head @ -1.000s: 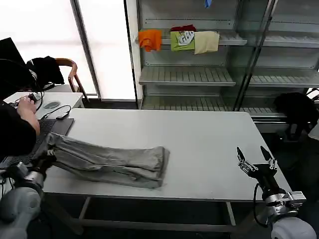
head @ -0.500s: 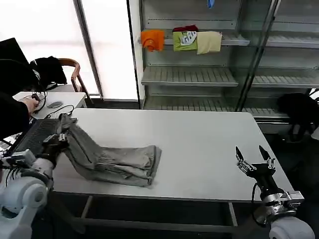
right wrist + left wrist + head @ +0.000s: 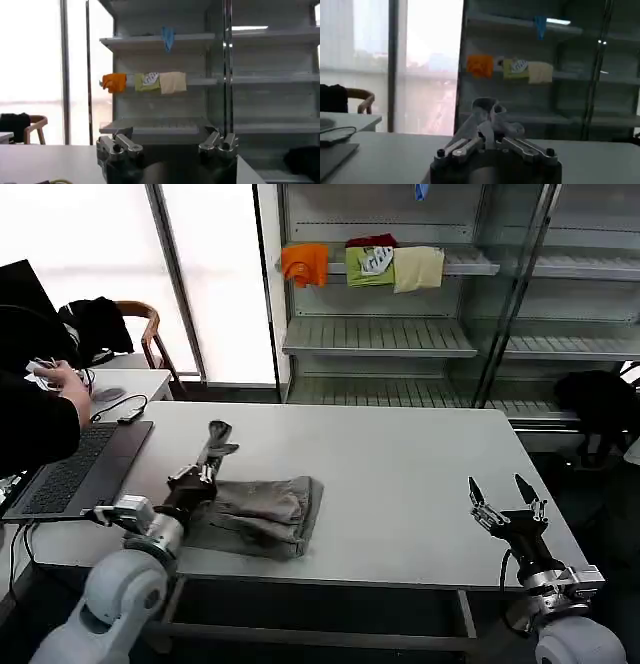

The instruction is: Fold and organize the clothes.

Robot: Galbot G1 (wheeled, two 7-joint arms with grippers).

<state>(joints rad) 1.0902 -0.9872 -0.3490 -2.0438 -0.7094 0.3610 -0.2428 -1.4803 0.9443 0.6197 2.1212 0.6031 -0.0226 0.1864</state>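
The grey garment (image 3: 262, 514) lies bunched and partly folded on the white table (image 3: 400, 474), toward the table's left half and near its front edge; one end of the fabric is lifted off the surface and stands up in a narrow twisted strip above the pile. The garment is a pair of trousers. The left gripper (image 3: 203, 469) pinches this raised end, fingers pressed together on the cloth, just above and to the left of the heap; in the left wrist view the same gripper (image 3: 492, 142) shows the pale fabric (image 3: 487, 120) gathered between its two fingers and rising above them. The right gripper (image 3: 507, 506) is held above the table's front right corner, well apart from the garment, with its fingers spread wide and nothing between them; the right wrist view shows its two fingers (image 3: 116, 146) set far apart with open space between. An open laptop (image 3: 75, 467) rests on the table's left end, beside the garment, and a person's hand (image 3: 68, 389) is over a small side desk (image 3: 130, 381) beyond it. Behind the table stands a metal shelving unit (image 3: 375, 334) carrying folded orange (image 3: 304, 262), green (image 3: 368, 264) and cream cloths (image 3: 417, 268) on an upper shelf.
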